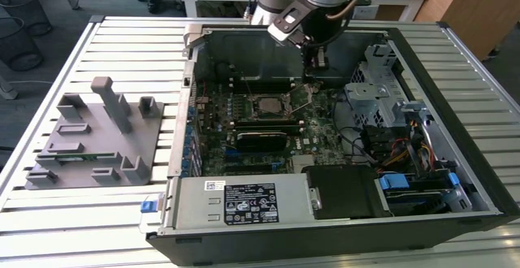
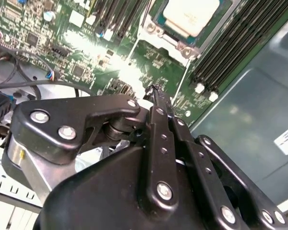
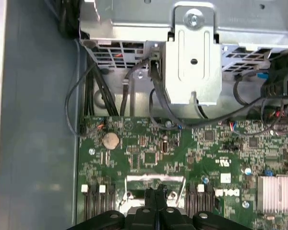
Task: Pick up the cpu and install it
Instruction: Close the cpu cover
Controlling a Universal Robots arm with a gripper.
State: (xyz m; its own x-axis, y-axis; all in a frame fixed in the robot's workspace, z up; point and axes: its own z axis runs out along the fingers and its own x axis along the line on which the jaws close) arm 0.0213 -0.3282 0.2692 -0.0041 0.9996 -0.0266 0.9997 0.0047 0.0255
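Slatted pale metal surface (image 1: 122, 42) carrying an open black desktop computer case (image 1: 325, 237) laid on its side, with a grey moulded parts fixture (image 1: 89, 152) well apart toward the exterior view's left. Inside the case lie the green motherboard (image 1: 317, 140) and a silver sheet-metal drive cage (image 1: 369, 94).

The black linkage hand (image 2: 156, 91) hangs low over the board, just beside the metal-framed socket (image 2: 175, 43). Its fingers are closed together with nothing visible between them.

The cpu (image 2: 189, 17), a flat square chip with a silver-grey top, sits inside the socket frame, so pick-up and placement appear done. A thin wire lever (image 1: 302, 100) stands tilted up near the fingertips, so latching seems unfinished.

Room is tight: the cage and the case's rear wall lie near, and memory slots flank the socket.
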